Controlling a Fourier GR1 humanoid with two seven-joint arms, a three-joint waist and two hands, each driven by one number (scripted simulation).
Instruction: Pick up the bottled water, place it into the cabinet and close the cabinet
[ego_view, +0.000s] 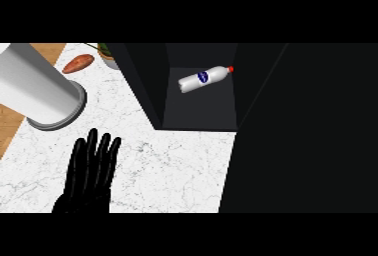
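A: Where is the bottled water (204, 78) now?

B: It lies on its side inside the dark cabinet (148, 85), on the grey floor of the compartment, red cap pointing up and to the right, toward the back corner. Nothing is touching it.

A: So the placing is done?

B: I judge it so. The bottle rests in the cabinet with no hand on it. What remains is the closing: the compartment is plainly open, and the broad black panel to its right (303, 130) looks like the cabinet door swung out toward the viewer, though I cannot be certain of that.

A: And the hands?

B: Only the left hand (88, 172) shows, at the lower left over the white marble counter (177, 170). Its fingers are straight, close side by side and pointing up the view, holding nothing; it looks to be resting. The right hand is nowhere to be seen; it may be hidden behind that black panel.

A: Anything else nearby?

B: A white cylindrical container (37, 87) stands on the counter's left, above the hand, and an orange-red vegetable, likely a sweet potato (78, 63), lies beyond it, well apart from the cabinet opening.
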